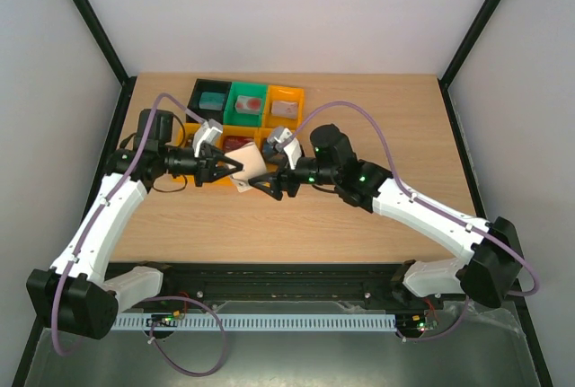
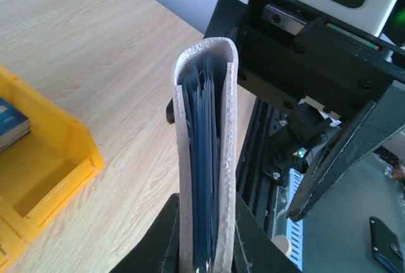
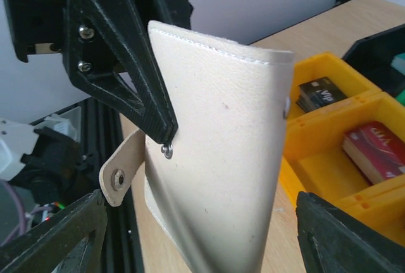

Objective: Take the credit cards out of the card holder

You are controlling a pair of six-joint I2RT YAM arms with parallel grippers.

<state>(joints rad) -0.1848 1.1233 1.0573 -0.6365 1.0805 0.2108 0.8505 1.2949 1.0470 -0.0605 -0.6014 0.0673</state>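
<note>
The tan-beige card holder (image 1: 249,168) hangs folded above the table just in front of the bins. My left gripper (image 1: 229,168) is shut on it. The left wrist view shows the holder (image 2: 223,127) edge-on between my left fingers (image 2: 155,241), with thin grey-blue layers inside; I cannot tell cards apart there. My right gripper (image 1: 267,188) is open, its jaws wide on either side of the holder (image 3: 221,152) without touching. The snap strap (image 3: 120,171) hangs undone. A teal card (image 1: 213,100) and red cards (image 1: 248,103) (image 3: 373,149) lie in the bins.
A block of bins stands at the back: black (image 1: 199,88), green (image 1: 235,91), orange (image 1: 300,95) and yellow (image 3: 329,171). A dark card (image 3: 319,92) lies in one yellow compartment. The left wrist view shows a yellow bin (image 2: 57,171) close on the left.
</note>
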